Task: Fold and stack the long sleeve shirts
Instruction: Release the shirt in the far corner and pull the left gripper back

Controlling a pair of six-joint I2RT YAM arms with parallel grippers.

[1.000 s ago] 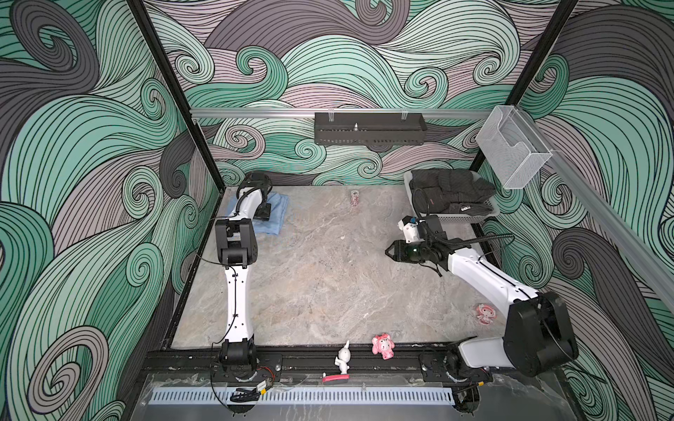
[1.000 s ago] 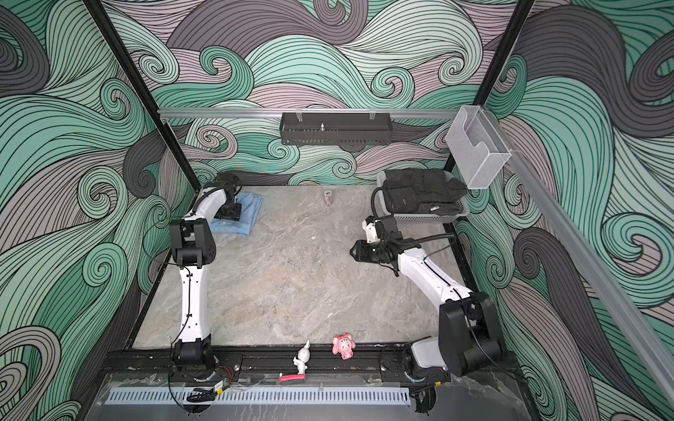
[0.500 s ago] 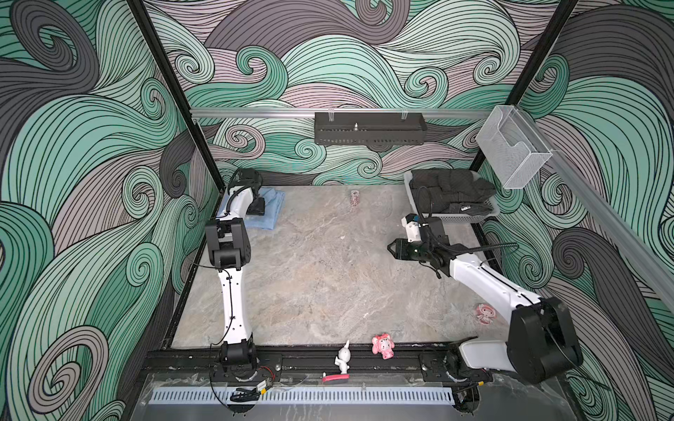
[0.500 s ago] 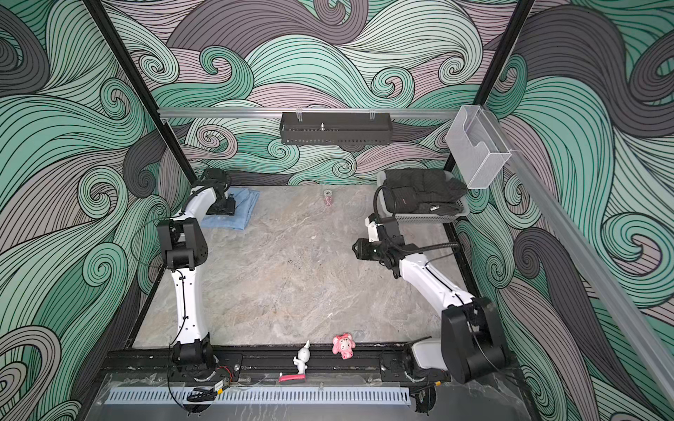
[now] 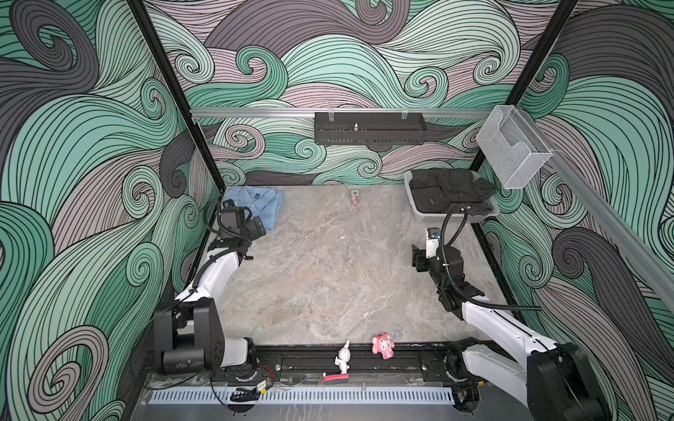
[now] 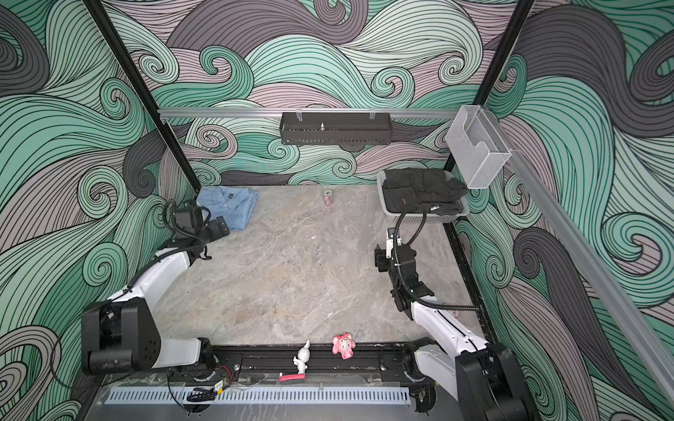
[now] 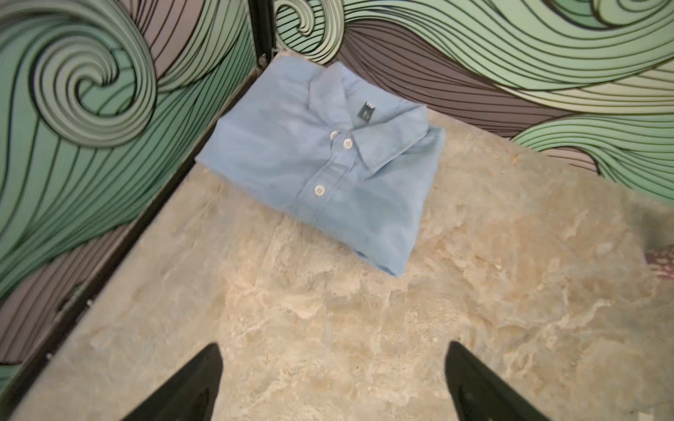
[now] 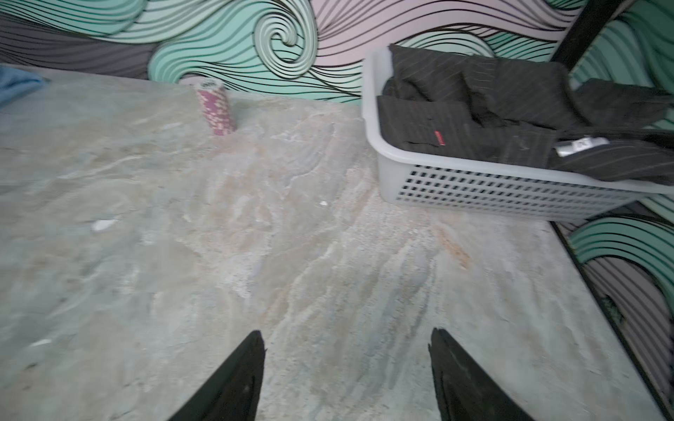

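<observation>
A light-blue long sleeve shirt (image 5: 263, 205) (image 6: 231, 205) lies folded in the far left corner of the table, collar and dark neck label up, buttons showing in the left wrist view (image 7: 321, 171). My left gripper (image 5: 259, 227) (image 6: 221, 227) (image 7: 333, 346) hovers just in front of the shirt's near edge, open, with only bare table between its fingers. My right gripper (image 5: 418, 258) (image 6: 380, 259) (image 8: 346, 333) is open over bare table on the right, in front of the basket. Dark pinstriped garments (image 5: 450, 191) (image 8: 485, 109) fill the basket.
The white perforated basket (image 5: 452, 219) (image 6: 425, 219) (image 8: 474, 187) stands at the far right. A pink chip stack (image 5: 355, 197) (image 8: 216, 109) stands by the back wall. A white figurine (image 5: 343, 357) and a pink one (image 5: 383, 344) sit on the front rail.
My left gripper has come off the shirt, drawn back toward the front and opened wide. My right gripper has opened wider and shifted a little toward the front right.
</observation>
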